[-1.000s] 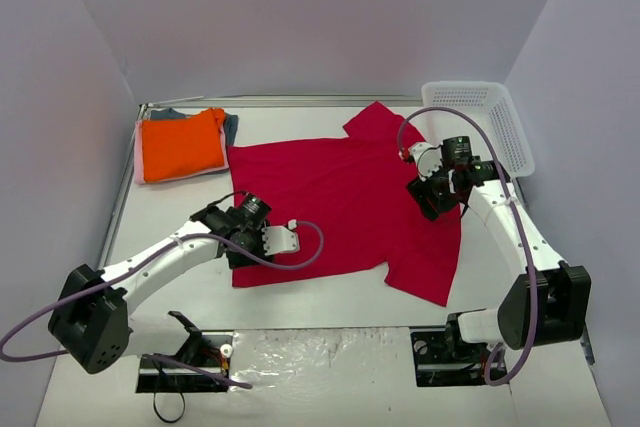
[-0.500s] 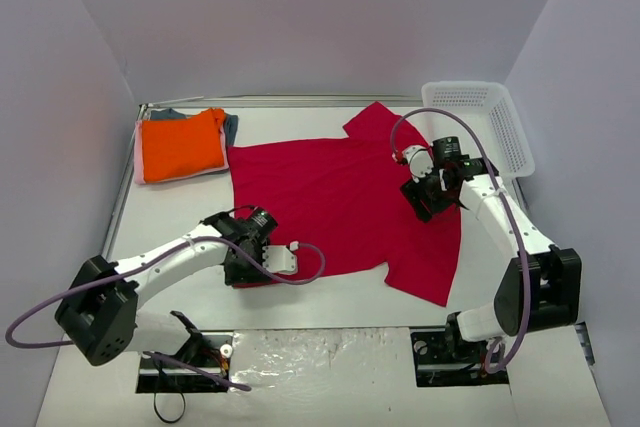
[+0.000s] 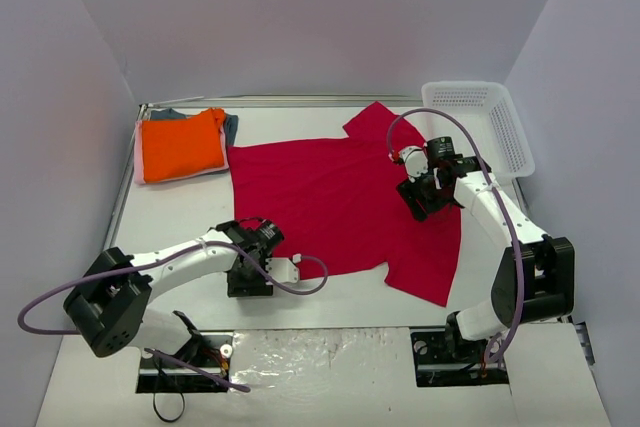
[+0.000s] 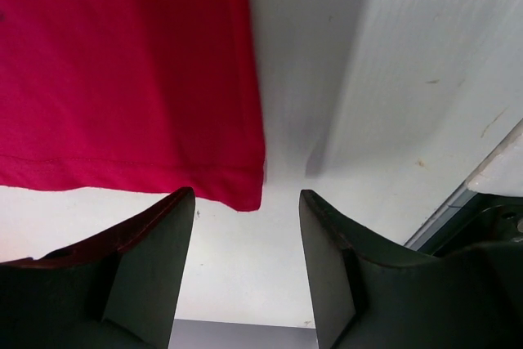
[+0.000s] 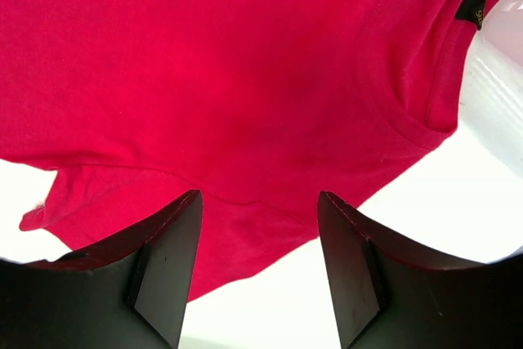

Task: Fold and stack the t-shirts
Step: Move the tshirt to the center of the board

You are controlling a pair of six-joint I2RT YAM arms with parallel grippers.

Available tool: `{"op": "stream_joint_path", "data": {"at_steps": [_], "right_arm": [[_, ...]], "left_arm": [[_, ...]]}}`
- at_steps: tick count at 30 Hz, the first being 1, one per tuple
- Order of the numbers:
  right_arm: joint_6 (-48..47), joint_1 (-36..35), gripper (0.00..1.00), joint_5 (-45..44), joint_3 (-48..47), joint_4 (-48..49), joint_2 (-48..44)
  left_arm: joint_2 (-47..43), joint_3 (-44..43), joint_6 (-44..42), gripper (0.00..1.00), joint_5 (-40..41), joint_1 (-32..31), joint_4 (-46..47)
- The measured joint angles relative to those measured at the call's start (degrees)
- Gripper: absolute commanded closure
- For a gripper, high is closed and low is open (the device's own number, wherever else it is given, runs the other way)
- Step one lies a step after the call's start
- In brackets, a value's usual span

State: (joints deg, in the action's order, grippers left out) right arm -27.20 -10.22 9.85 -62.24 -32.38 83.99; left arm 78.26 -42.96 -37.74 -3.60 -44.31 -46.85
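Note:
The crimson-red t-shirt (image 3: 340,202) lies spread flat in the middle of the table. My left gripper (image 3: 250,282) is open and empty, just at the shirt's near-left hem corner (image 4: 245,194), which shows between the fingers. My right gripper (image 3: 418,197) is open and empty above the shirt's right side, near the collar (image 5: 425,112). The folded orange t-shirt (image 3: 180,144) lies on top of a stack at the far left, with the pale pink edge (image 3: 140,162) and the grey-blue one (image 3: 231,127) showing under it.
A white mesh basket (image 3: 485,122) stands at the far right by the wall. The table's metal rail (image 3: 120,197) runs along the left. A crinkled clear sheet (image 3: 320,352) lies at the near edge between the arm bases.
My left gripper has moved toward the near edge, off the shirt, down to its near-left hem corner. My right gripper has shifted slightly left and farther over the shirt.

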Motion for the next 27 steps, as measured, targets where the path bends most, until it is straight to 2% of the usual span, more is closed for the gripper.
{"op": "stream_joint_path", "data": {"at_steps": [7,16,17,19,27], "right_arm": [[0.17,-0.07,0.46,-0.02,0.00,0.50,0.07],[0.20,-0.37,0.46,-0.33,0.02,0.50,0.00],[0.20,-0.37,0.46,-0.46,0.02,0.50,0.00],[0.20,-0.37,0.46,-0.59,0.07,0.52,-0.02],[0.17,-0.39,0.45,-1.55,0.68,0.55,-0.31]], "left_arm": [[1.07,0.00,1.51,0.47,0.70,-0.26,1.29],[7.02,-2.01,3.72,0.47,2.69,-0.26,1.14],[7.21,-2.23,3.89,0.48,2.91,-0.26,1.01],[7.54,-2.62,4.26,0.57,3.19,-0.26,0.83],[10.78,-4.61,4.98,0.55,3.06,-0.26,-0.72]]}}
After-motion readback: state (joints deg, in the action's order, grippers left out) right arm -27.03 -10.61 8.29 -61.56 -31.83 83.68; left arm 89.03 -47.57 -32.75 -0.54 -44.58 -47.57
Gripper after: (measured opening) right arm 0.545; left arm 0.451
